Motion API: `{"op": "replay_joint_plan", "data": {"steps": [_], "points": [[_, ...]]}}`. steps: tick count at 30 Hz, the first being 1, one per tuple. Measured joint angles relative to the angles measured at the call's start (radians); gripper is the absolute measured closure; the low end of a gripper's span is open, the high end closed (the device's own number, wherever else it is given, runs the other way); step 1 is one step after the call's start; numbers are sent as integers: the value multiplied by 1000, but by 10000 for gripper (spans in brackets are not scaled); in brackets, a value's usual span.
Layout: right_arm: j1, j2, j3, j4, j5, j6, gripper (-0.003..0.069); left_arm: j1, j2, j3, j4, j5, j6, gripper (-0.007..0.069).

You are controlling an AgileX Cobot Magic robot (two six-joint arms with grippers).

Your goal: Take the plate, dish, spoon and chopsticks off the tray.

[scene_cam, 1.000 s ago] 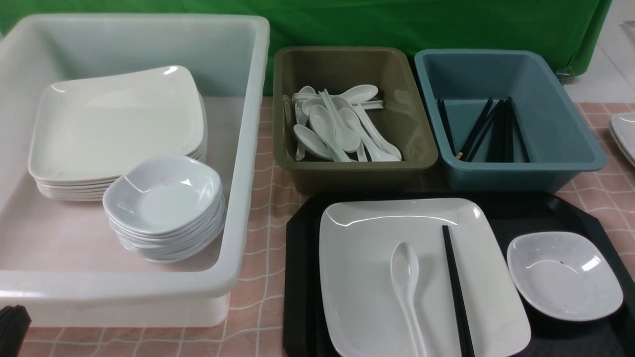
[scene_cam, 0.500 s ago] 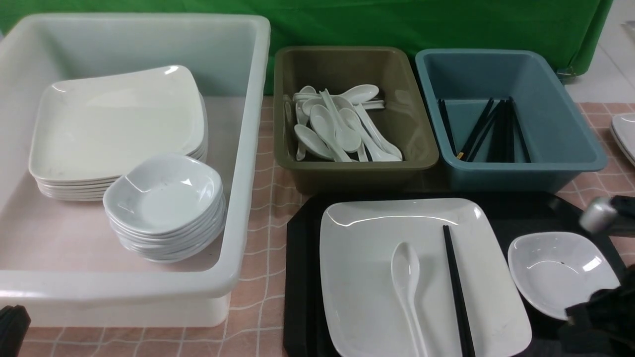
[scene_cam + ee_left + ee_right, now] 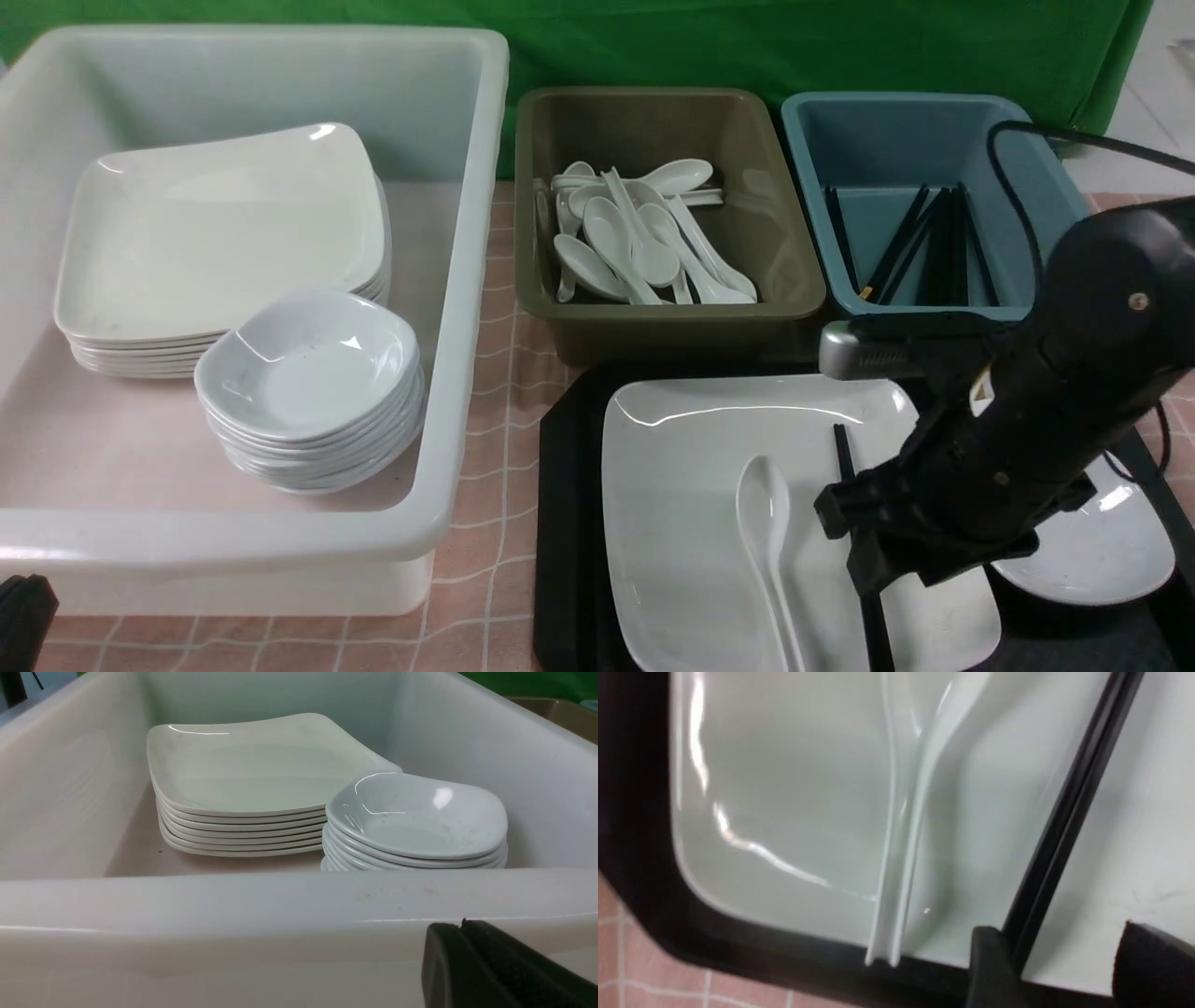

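The black tray (image 3: pixel 568 523) holds the large white plate (image 3: pixel 681 541). On the plate lie the white spoon (image 3: pixel 764 518) and the black chopsticks (image 3: pixel 844 448). The small dish (image 3: pixel 1116 551) sits to the plate's right, half hidden by my right arm. My right gripper (image 3: pixel 854 546) hangs low over the chopsticks' near end. In the right wrist view the right gripper (image 3: pixel 1069 947) is open, and the chopsticks (image 3: pixel 1069 807) run between its fingers, close to one fingertip (image 3: pixel 990 961). The spoon (image 3: pixel 910 826) lies beside them. My left gripper (image 3: pixel 462 927) is shut and empty, in front of the white bin's wall.
A big white bin (image 3: pixel 467 280) on the left holds a stack of plates (image 3: pixel 224 233) and a stack of dishes (image 3: pixel 308 373). Behind the tray stand an olive bin (image 3: pixel 672 322) with several spoons and a blue bin (image 3: pixel 896 98) with several chopsticks.
My right arm has swung in from the right, across the dish, down to the chopsticks on the plate. Its jaws have opened. The left arm has not moved.
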Motion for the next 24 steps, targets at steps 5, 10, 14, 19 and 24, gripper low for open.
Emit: {"op": "replay_joint_plan", "data": {"steps": [5, 10, 14, 19, 24], "points": [[9, 89, -20, -28, -8, 53, 246, 0, 0, 0, 0, 0, 0, 620], [9, 158, -22, -43, -12, 65, 246, 0, 0, 0, 0, 0, 0, 620], [9, 185, -22, -53, -15, 67, 299, 0, 0, 0, 0, 0, 0, 620], [9, 185, -22, -53, -12, 65, 488, 0, 0, 0, 0, 0, 0, 620], [9, 170, -23, -53, 23, 40, 491, 0, 0, 0, 0, 0, 0, 620]]}}
